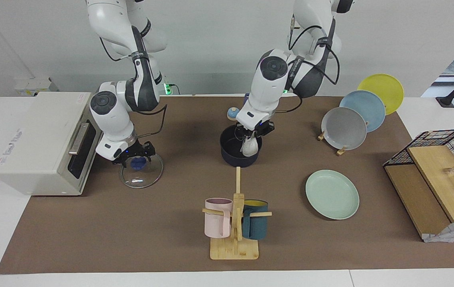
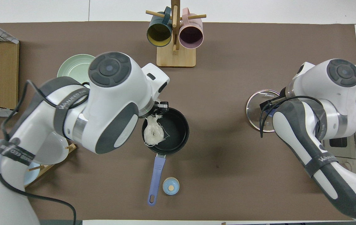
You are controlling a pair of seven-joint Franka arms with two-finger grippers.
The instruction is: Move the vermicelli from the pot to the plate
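Observation:
The dark navy pot [image 1: 230, 157] stands mid-table, its blue handle [image 2: 156, 175] pointing toward the robots. My left gripper [image 1: 252, 133] is over the pot and shut on the top of one whitish vermicelli nest [image 1: 249, 146], which hangs from it just above the pot's black inside [image 2: 174, 128]; the nest also shows in the overhead view [image 2: 152, 132]. No second nest shows. The pale mint-green plate [image 1: 332, 194] lies bare, farther from the robots than the pot, toward the left arm's end [image 2: 71, 64]. My right gripper [image 1: 137, 153] is at the blue knob of a glass lid [image 1: 142, 175].
A wooden mug rack [image 1: 234, 227] with a pink and a teal mug stands farther out than the pot. Grey [image 1: 343, 128], light blue [image 1: 362, 110] and yellow [image 1: 381, 92] plates lean in a rack. A toaster oven [image 1: 39, 143], a wire basket [image 1: 442, 159] and a small blue cap [image 1: 232, 113] are also there.

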